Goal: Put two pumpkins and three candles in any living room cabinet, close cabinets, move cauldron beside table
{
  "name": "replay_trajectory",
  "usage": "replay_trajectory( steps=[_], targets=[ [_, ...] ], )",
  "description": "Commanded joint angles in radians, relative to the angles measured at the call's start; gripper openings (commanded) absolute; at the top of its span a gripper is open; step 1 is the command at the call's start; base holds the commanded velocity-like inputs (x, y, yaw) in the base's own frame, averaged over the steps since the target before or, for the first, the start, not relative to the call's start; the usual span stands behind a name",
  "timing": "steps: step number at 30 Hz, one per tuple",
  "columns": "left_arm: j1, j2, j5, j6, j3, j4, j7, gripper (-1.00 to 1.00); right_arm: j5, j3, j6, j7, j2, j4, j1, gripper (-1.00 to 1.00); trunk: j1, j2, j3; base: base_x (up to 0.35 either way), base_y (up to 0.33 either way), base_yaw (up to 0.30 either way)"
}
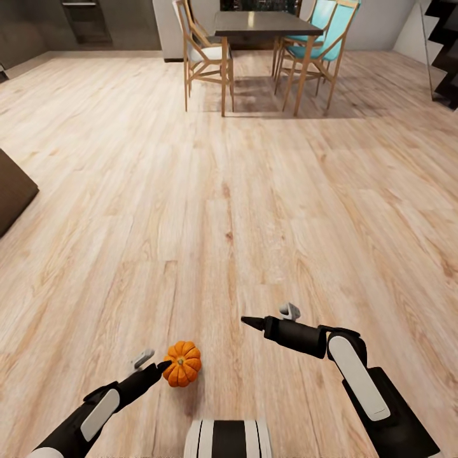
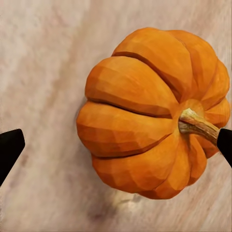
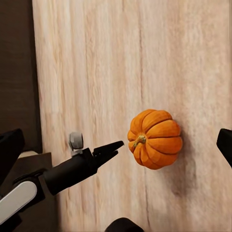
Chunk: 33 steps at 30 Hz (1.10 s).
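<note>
One orange pumpkin (image 1: 182, 364) with a short brown stem lies on the pale wood floor just ahead of my base. My left gripper (image 1: 162, 367) is low over it and open. In the left wrist view the pumpkin (image 2: 150, 113) lies between the two black fingertips (image 2: 9, 150), closer to one of them and with its stem toward that one. The right wrist view shows the left gripper (image 3: 115, 147) tip right at the stem side of the pumpkin (image 3: 155, 138). My right gripper (image 1: 247, 320) hovers open to the right of the pumpkin, holding nothing.
A dark dining table (image 1: 267, 24) with wooden chairs (image 1: 203, 54) stands far ahead. The corner of a dark brown low piece of furniture (image 1: 13, 191) juts in at the left edge. Black stairs (image 1: 445, 51) are at the far right, dark kitchen units (image 1: 83, 22) at the far left.
</note>
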Motion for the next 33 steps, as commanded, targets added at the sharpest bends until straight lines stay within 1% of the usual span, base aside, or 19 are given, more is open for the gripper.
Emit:
replay_trajectory(
  steps=[1,11,23,33],
  targets=[
    [0.000,0.001,0.007,0.002,-0.005,-0.001,0.000,1.00,0.006,0.000,0.003,0.006,-0.001,0.000,-0.001,1.00,0.000,-0.001,-0.005,0.000,0.000,0.000],
    [0.000,0.001,0.006,0.002,-0.007,-0.003,0.001,1.00,0.006,0.000,0.002,0.006,-0.001,0.000,-0.001,1.00,0.005,-0.003,-0.043,0.000,0.000,0.000],
    [0.000,0.002,0.006,0.001,-0.009,-0.016,0.001,1.00,0.006,0.001,0.003,0.006,-0.001,0.000,-0.001,1.00,0.005,-0.003,-0.043,0.005,0.000,0.000],
    [0.000,0.002,0.006,0.001,-0.009,-0.016,0.000,1.00,0.006,0.001,0.003,0.006,-0.001,0.001,-0.001,1.00,0.005,-0.003,-0.043,0.096,-0.008,0.000]
  ],
)
